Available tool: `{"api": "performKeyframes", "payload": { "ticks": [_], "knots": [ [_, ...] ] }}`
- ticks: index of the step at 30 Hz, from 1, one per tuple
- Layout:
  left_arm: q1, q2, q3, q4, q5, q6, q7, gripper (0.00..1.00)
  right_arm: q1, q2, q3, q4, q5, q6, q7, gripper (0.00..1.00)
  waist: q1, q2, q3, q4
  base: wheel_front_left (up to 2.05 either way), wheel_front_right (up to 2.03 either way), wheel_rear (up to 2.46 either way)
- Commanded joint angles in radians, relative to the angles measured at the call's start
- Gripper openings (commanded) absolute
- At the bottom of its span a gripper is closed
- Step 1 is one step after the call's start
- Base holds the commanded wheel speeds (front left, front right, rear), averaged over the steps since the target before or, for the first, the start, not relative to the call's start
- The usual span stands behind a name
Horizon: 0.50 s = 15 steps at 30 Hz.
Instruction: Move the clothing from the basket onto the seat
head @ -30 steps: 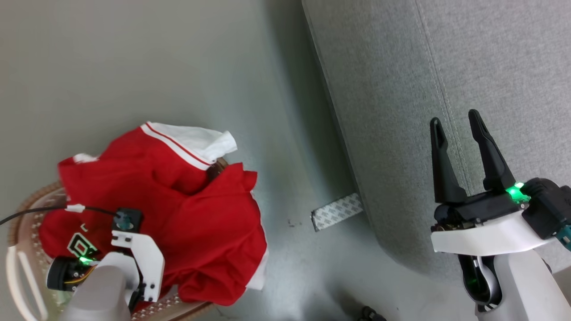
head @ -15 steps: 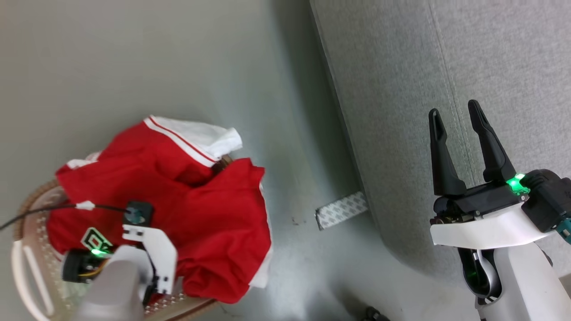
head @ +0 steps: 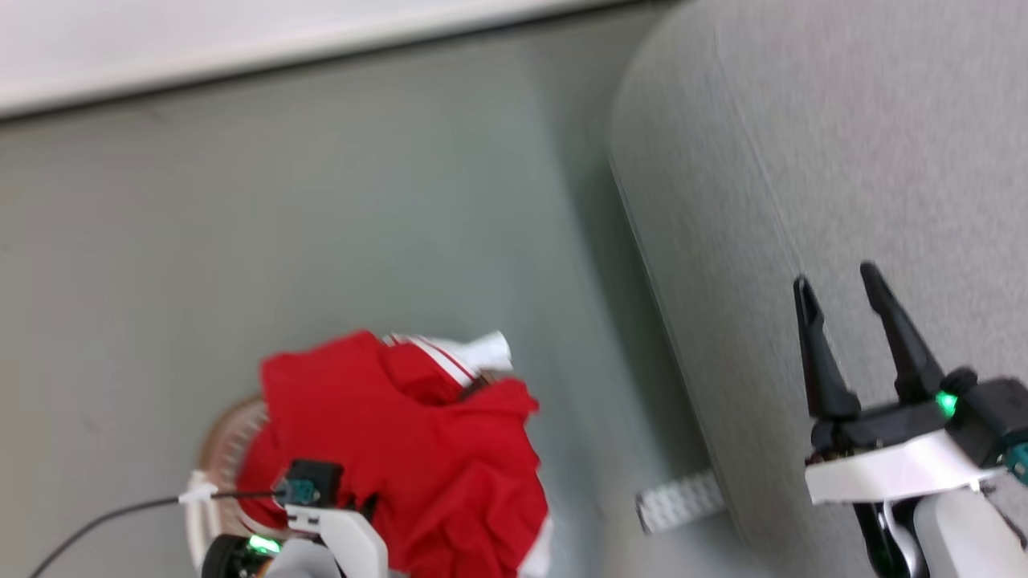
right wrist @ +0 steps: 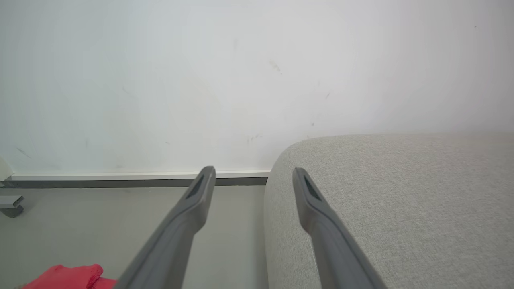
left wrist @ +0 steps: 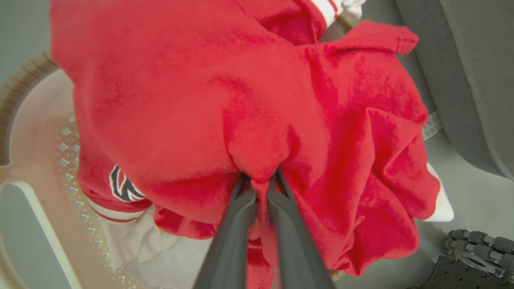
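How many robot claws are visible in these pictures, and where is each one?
2. The left claw pinches the red top over the basket; the right claw stands open near the seat.

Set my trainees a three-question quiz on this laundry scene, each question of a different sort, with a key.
1. True or false: the left gripper is shut on a fold of the red top.
2. The right gripper is: A) open and empty; B) shut on cloth; C) gripping a handle.
3. In the head view, on which side of the basket does the grey seat stand?
Key: 1 true; 2 A; 3 the right.
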Motion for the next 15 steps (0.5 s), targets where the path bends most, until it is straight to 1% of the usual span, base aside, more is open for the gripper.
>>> {"api": "performKeyframes", "payload": {
  "ticks": [1,4,10,15],
  "knots": [
    [0.022,-0.003,-0.004,-0.008,-0.014,-0.005,-0.013,0.00,0.025,-0.012,0.000,0.006,-0.008,-0.002,0.001,1.00,0.0001,0.0000,-0.155,0.094,0.00,0.00,0.00],
    [0.072,-0.004,-0.044,-0.062,-0.088,-0.015,-0.038,0.00,0.056,-0.025,0.006,0.020,-0.004,-0.002,0.001,1.00,0.0001,0.0000,-0.235,0.124,0.00,0.00,0.00],
    [0.167,-0.003,-0.193,-0.230,-0.273,-0.016,-0.057,0.00,0.127,-0.036,0.017,0.038,0.008,-0.002,0.001,1.00,0.0001,0.0000,-0.376,0.178,0.00,0.00,0.00],
    [0.190,-0.002,-0.262,-0.327,-0.360,-0.016,-0.061,0.00,0.180,-0.040,0.018,0.043,0.013,-0.002,0.001,1.00,0.0001,0.0000,-0.452,0.221,0.00,0.00,0.00]
  ]
}}
